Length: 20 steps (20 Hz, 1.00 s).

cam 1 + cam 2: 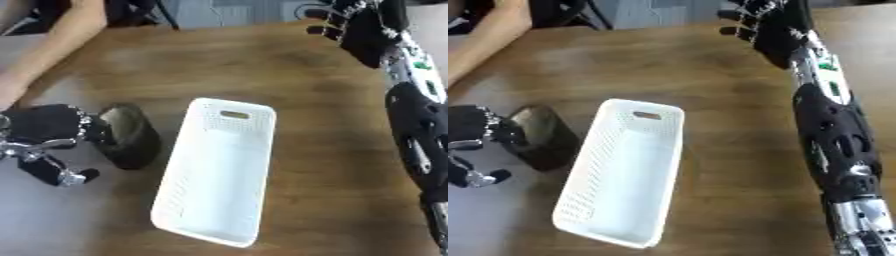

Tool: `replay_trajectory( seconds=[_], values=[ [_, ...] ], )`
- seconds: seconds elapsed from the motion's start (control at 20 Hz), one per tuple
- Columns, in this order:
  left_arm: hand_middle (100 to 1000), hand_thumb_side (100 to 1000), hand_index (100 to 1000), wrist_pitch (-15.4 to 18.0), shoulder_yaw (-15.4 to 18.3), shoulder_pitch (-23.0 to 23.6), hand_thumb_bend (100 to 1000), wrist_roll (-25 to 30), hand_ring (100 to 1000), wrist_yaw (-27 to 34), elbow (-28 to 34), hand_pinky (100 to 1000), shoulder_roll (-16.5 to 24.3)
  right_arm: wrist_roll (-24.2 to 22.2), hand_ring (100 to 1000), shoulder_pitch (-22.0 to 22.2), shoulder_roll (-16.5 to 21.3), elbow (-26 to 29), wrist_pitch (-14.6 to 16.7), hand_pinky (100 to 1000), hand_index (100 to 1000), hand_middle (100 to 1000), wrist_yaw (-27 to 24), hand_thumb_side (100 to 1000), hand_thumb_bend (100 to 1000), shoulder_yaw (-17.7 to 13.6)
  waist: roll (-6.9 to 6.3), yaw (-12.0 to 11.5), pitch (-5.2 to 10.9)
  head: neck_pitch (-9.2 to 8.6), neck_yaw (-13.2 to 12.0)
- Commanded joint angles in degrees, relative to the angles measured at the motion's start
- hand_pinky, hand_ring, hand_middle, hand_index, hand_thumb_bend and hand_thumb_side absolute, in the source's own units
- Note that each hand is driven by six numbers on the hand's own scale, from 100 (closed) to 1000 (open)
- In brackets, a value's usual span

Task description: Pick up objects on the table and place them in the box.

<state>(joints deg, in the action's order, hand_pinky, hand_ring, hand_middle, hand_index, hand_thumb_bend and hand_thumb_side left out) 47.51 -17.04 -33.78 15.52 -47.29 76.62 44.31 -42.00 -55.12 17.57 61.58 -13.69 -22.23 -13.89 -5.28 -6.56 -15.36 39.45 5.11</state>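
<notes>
A white perforated box [181, 165] lies lengthwise in the middle of the wooden table, with nothing inside it. Just to its left is a dark, rounded cup-like object [131, 137], tilted on its side with its opening turned toward my left hand. My left hand [44, 125] is pressed against the object's left side, its upper fingers curled onto the rim and its lower fingers pointing down toward the table. My right hand [767, 25] is raised over the table's far right edge, fingers relaxed and holding nothing.
A person's bare arm [57, 42] reaches along the table's far left edge, ending close behind my left hand. My right forearm [833, 135] runs down the right side. Bare wood shows beyond the box and to its right.
</notes>
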Motion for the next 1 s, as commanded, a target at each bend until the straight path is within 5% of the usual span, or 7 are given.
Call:
replay_trajectory(
  seconds=[0.05,0.15,0.25,1.0],
  values=[
    [348,270,563,4.44,0.23,-0.50,100,3.55,100,0.76,0.38,100,0.36,-0.13,849,-1.41,0.14,1.23,-0.13,746,996,954,-0.22,1000,100,-0.11,0.06,-0.16,0.89,-0.51,0.90],
    [233,250,464,4.01,0.99,-0.56,100,0.62,100,1.77,0.49,100,0.08,-0.12,848,-1.38,0.18,1.21,-0.15,746,996,953,-0.23,1000,100,-0.15,0.10,-0.20,0.87,-0.62,1.02],
    [214,249,417,3.10,1.39,-0.49,100,-2.62,100,2.08,0.70,100,0.09,-0.07,848,-1.33,0.21,1.25,-0.15,746,996,953,-0.29,1000,100,-0.21,0.13,-0.23,0.86,-0.74,1.12],
    [194,250,376,3.11,1.16,-0.27,100,-4.78,100,-0.59,-0.59,100,-0.01,0.11,848,-1.37,0.03,1.44,-0.26,746,996,953,-0.48,1000,100,-0.32,0.39,-0.29,0.90,-1.26,1.68]
  ],
)
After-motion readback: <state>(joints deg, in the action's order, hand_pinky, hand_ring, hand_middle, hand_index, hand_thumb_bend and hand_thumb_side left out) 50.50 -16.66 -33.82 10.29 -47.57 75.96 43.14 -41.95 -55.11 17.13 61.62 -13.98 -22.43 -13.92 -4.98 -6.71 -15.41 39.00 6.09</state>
